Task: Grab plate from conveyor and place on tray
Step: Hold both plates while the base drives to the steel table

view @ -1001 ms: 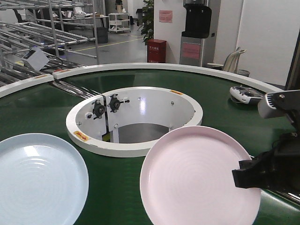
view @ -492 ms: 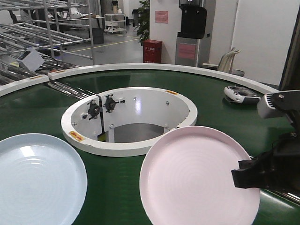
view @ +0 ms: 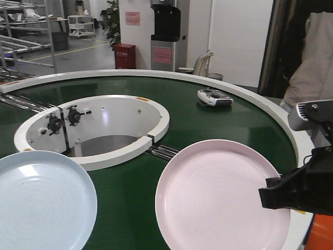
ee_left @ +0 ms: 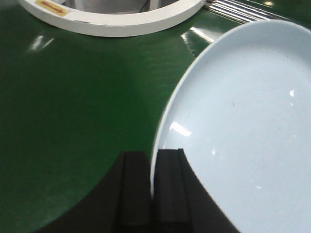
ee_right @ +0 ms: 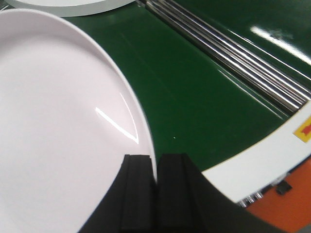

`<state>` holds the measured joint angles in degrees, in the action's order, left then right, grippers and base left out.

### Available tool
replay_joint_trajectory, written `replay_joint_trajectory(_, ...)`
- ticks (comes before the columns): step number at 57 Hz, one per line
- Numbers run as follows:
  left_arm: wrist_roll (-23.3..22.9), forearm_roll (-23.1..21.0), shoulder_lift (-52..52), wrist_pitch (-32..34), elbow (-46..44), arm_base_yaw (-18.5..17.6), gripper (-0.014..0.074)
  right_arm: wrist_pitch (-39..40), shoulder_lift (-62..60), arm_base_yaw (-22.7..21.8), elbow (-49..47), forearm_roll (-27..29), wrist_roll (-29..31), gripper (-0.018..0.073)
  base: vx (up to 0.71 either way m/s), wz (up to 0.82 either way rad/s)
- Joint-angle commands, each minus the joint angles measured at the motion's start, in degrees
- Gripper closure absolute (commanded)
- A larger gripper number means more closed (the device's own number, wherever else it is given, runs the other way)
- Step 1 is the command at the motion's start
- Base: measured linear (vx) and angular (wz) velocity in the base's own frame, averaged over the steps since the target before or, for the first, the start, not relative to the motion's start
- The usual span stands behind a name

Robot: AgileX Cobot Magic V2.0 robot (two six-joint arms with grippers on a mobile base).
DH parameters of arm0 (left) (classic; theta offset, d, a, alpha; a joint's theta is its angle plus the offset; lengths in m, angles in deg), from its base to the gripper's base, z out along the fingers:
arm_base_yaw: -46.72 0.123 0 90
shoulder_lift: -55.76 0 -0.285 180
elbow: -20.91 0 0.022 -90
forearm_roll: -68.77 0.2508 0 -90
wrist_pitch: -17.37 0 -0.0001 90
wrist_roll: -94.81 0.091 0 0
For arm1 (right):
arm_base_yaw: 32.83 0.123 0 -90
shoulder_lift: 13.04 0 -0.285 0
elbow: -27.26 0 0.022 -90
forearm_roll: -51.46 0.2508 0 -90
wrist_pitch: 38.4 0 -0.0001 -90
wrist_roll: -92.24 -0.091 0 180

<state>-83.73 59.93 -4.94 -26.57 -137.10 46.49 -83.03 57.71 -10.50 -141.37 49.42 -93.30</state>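
L gripper (ee_left: 151, 162) is closed to a thin slit on the rim of a blue plate (ee_left: 243, 111), far left over the conveyor (view: 234, 122). Mid-frame is the pink plate (view: 221, 195), between the white-ringed opening (view: 156, 119) and the belt's outer edge. The R gripper (ee_right: 155, 167) pinches its right rim, jaws nearly together w/ only the rim between. Tray isn't in any view.

Step in hand, as I judge it: carry the pink plate off to the tray. It's an edge pinch on glossy plastic, so the far side will prob. want to droop. Hold the wrist level, go slow, no jerks. Lift enough to clear the roller strips (ee_right: 233, 53) and the white edging, and mind the blue plate alongside. Set it flat inside the tray rim, then release.

Writing: yellow sticker (ee_left: 51, 7) on the ring has a red mark, illegible. Red cabinet (view: 125, 54) and pink notice (view: 132, 18) in bkgd, text too small. Yellow/red sticker (ee_right: 305, 127) on the outer edging, unreadable. No brand legible.
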Motion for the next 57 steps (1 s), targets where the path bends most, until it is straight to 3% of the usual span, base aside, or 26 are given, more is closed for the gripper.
replay_joint_trajectory(1,-0.49,-1.07,0.63,4.33,-1.76,-0.27,0.0596,4.32,-1.35,-0.08,-1.71,-0.69,0.39,0.0572,-0.1,-0.38)
replay_joint_trajectory(57,-0.49,-1.07,0.69,4.33,-1.76,-0.27,0.0596,4.12,-1.35,-0.08,-1.71,-0.69,0.39,0.0572,-0.11,-0.48)
